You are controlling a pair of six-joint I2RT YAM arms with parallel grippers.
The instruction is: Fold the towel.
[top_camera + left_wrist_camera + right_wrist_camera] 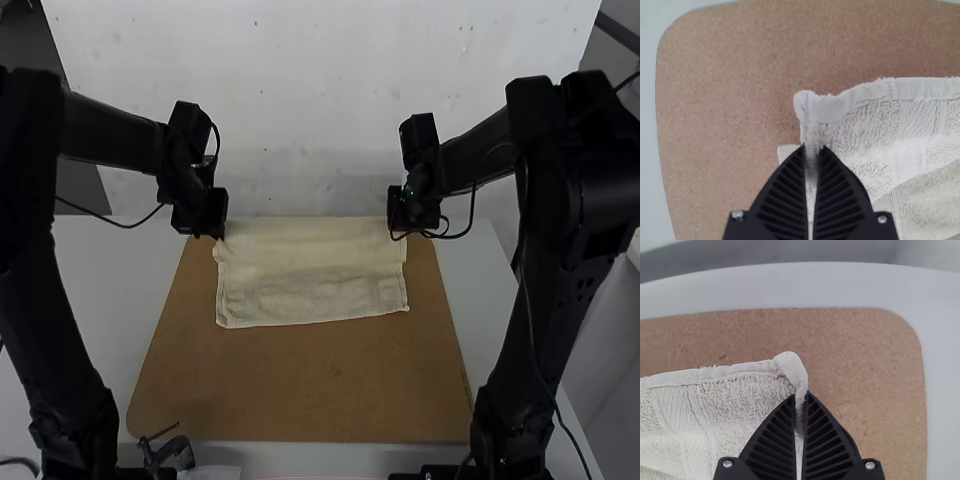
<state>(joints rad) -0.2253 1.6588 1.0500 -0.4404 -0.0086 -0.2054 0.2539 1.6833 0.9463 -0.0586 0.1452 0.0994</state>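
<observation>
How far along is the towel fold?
Partly done: the cream rectangular terry towel looks doubled, a second corner peeking out beside the left black ribbed tool. In hand: that and the right black ribbed tool pinch its far corners. Left: likely release, maybe another fold.

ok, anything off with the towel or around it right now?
Minor: a small flap of the towel pokes out past its side beside the left gripper, so the layers look misaligned there. In the high view its near edge also slants slightly. No visible spill or damage.
</observation>
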